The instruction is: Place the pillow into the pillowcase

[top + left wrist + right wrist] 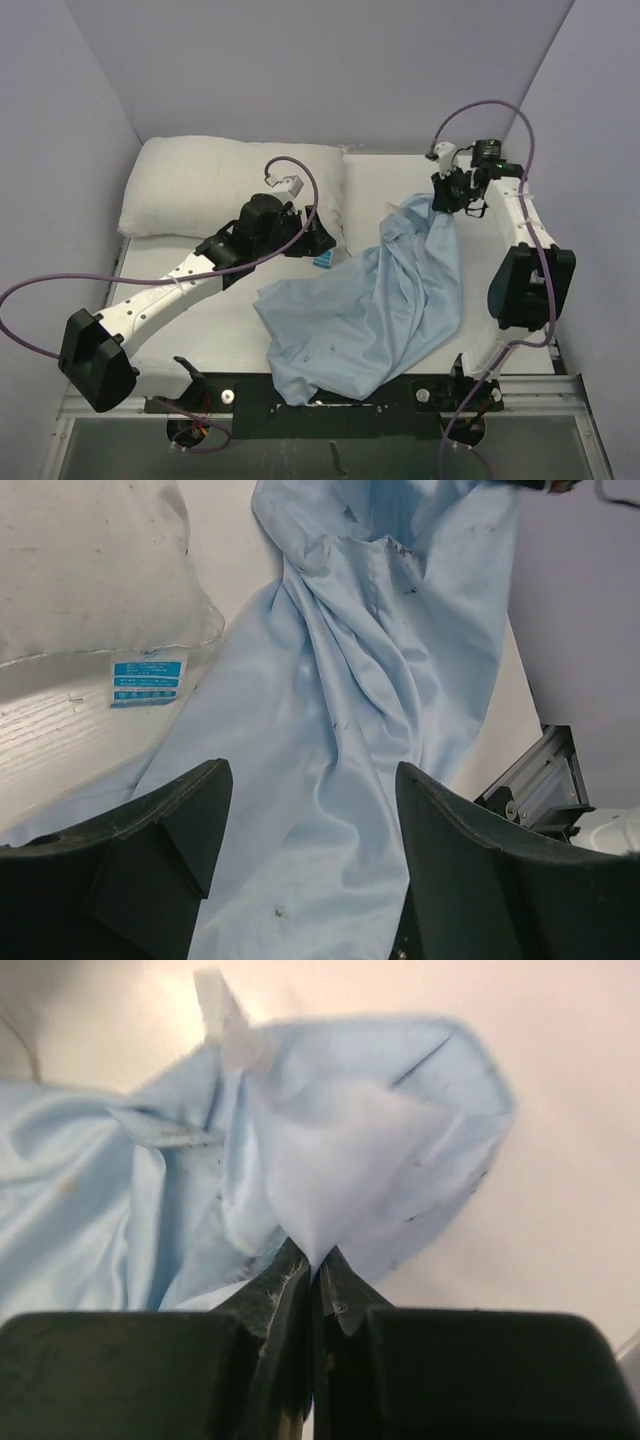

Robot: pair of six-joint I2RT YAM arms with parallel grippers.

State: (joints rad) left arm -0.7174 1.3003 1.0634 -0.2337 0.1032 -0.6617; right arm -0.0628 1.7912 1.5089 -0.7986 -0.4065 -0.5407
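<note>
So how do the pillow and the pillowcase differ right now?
The pillow is off-white and plump; the pillowcase is light blue, thin and crumpled. The pillow lies flat at the far left of the table with nothing gripping it; the pillowcase sprawls centre-right, one edge pinched in the shut right gripper. Both are wrinkled fabric.

On my counter (390, 175), the pillow (200, 185) lies back left; the pillowcase (370, 310) sprawls to its right, reaching the near edge.
</note>
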